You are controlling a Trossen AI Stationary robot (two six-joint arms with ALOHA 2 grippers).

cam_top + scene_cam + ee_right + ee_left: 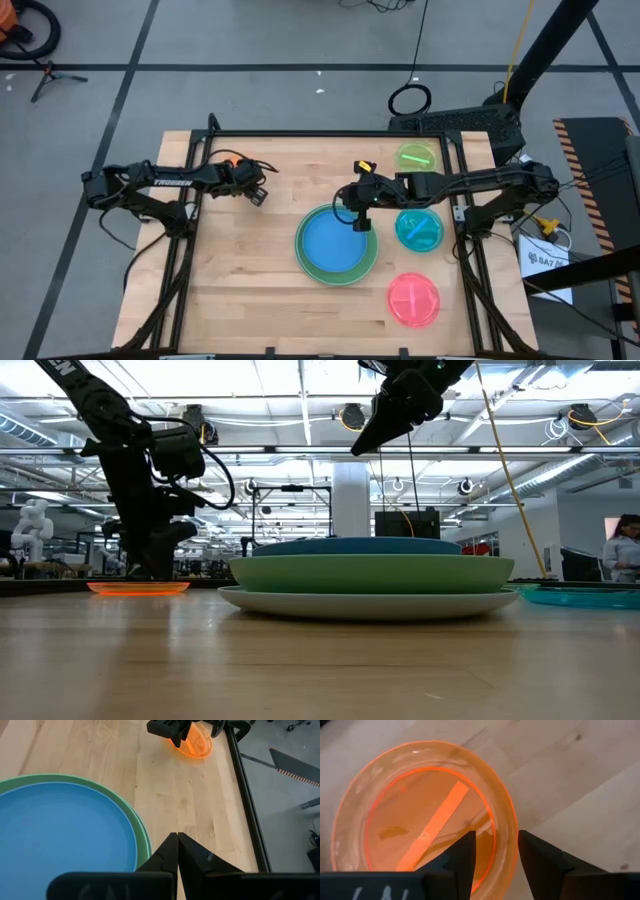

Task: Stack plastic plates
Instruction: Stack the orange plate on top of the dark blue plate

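A small orange plate (420,815) lies flat on the wooden table at the far left, mostly under my left arm in the high view (231,157). My left gripper (495,842) is open, slanting down over the plate's rim. In the middle of the table stands a stack: a blue plate (335,243) on a green plate (370,572), with a pale plate (370,603) at the bottom. My right gripper (177,837) is shut and hangs clear above the stack's far right edge (358,213). My left gripper has one finger (465,855) over the inside of the orange plate and the other (540,862) outside it, with the rim (504,855) between them. Whether either finger touches the rim I cannot tell. The plate rests flat on the table.
A lime plate (417,157) lies at the far right, a teal plate (419,228) right of the stack and a pink plate (413,299) near the front right. A black frame rail (245,795) runs along the table's edge. Bare wood lies at the front left.
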